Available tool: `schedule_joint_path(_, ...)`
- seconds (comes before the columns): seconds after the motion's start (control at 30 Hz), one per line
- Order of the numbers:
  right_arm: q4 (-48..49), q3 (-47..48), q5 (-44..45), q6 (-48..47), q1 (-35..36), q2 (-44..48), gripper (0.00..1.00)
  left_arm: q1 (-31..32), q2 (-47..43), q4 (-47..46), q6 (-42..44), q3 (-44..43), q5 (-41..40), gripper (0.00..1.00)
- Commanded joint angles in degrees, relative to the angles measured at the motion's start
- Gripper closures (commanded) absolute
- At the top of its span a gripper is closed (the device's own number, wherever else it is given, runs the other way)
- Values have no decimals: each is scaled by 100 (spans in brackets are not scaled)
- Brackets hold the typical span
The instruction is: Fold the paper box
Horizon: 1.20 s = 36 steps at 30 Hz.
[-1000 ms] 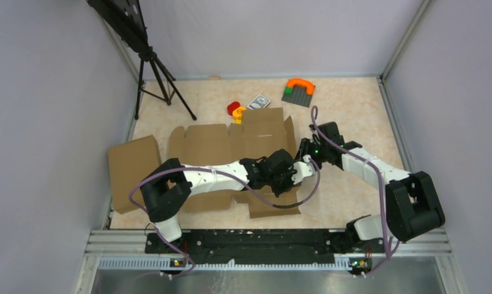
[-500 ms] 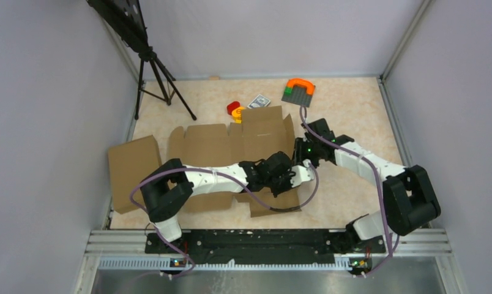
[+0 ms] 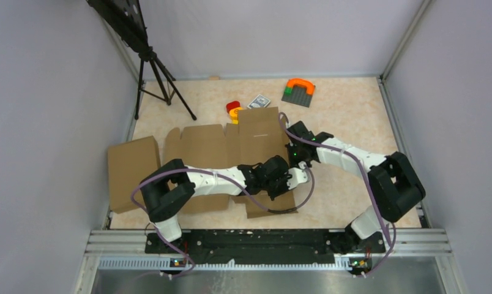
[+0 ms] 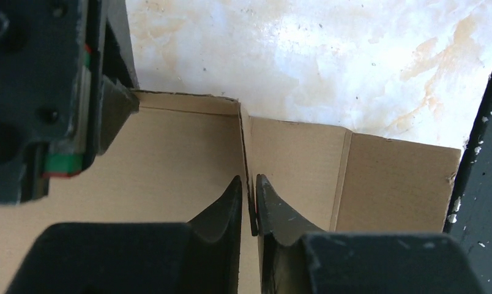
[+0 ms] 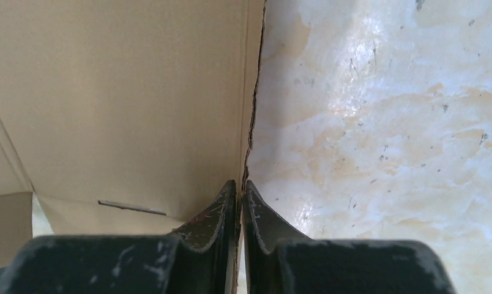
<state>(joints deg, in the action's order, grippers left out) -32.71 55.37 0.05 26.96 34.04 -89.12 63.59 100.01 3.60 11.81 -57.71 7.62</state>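
Cardboard sheet under inspection: the paper box (image 3: 213, 147) lies opened out at the middle of the table (image 3: 347, 116), its flaps and tabs spread left and near, with one panel reaching toward the far side. The right side of the sheet is turned up off the surface, where both arms meet.

Left gripper (image 3: 290, 177): reaches across the sheet from the left to its right near portion. In the left wrist view the left gripper (image 4: 249, 184) has its jaws pressed together on a thin upright cardboard edge, with box panels (image 4: 170, 159) lying to either side and bare table (image 4: 329, 55) beyond.

Right gripper (image 3: 290, 150): comes in from the right to the sheet's right edge, just far of the left one. In the right wrist view the right gripper (image 5: 240, 187) is pinched on the raised edge of the box (image 5: 121, 92), with cardboard on the left of the fingers and table (image 5: 384, 122) on the right.

Other items noted: a second brown box (image 3: 132, 171) just left of the sheet; a black tripod (image 3: 158, 73) at the far left corner; red and yellow pieces (image 3: 234, 109) touching or just beyond the sheet's far edge; a small printed card (image 3: 259, 100) beside them; a grey plate with an orange arch (image 3: 298, 92) farther right, well apart from the sheet.
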Motion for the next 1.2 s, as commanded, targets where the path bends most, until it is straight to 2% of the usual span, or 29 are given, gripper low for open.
schedule_joint_path(0.0,-312,471,631,-88,347,-176,91,-1,-123,-258,-38,125,-81,88)
schedule_joint_path(0.1,-329,522,666,-100,436,-190,90,-2,-73,-175,21,102,-66,100)
schedule_joint_path(0.13,-293,508,606,-90,434,-160,88,-2,-50,-124,30,76,-40,100)
schedule_joint_path(0.33,-105,574,235,-232,112,-10,50,-5,-58,-212,13,166,59,100)
schedule_joint_path(0.53,253,855,-385,-396,-757,-73,30,-5,-136,-270,0,257,95,100)
schedule_joint_path(0.67,250,1612,-487,-561,-1056,-571,27,-3,-222,-315,-42,372,205,100)
schedule_joint_path(0.9,373,3125,-660,-650,-1218,-1613,27,-5,-317,-530,-97,534,259,100)
schedule_joint_path(1.17,-320,4847,-173,-1464,-1172,-3036,31,-3,-418,-619,-242,628,137,100)
